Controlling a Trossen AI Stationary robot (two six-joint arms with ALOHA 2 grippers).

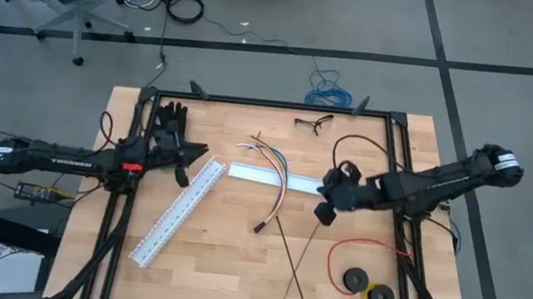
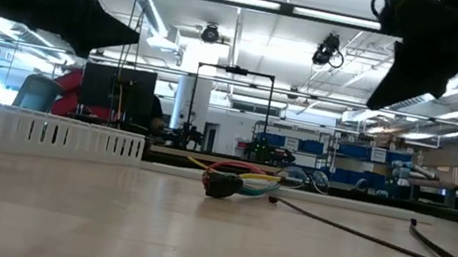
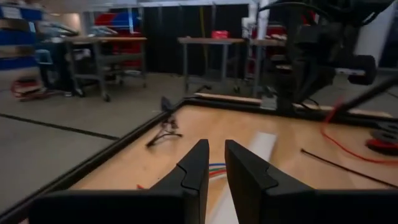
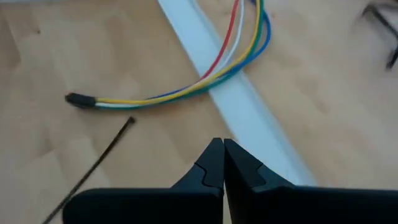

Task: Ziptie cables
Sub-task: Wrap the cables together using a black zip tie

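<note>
Wood table (image 1: 232,276), black frame; lab benches behind, prob. shelving.

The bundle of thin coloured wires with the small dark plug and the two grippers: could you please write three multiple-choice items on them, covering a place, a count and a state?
1. Where does the bundle of thin coloured wires lie?
A. across the plain white plastic channel
B. inside the red wire loop
C. off the table

2. How many black spools sit at the red wire loop?
A. one
B. two
C. four

3. How are the right gripper's fingers?
A. wide open
B. shut on the plug
C. shut, holding nothing

Answers: 1 A, the wires cross the channel in the high view; 2 B, two spools show there; 3 C, its fingertips meet above bare wood.
</note>
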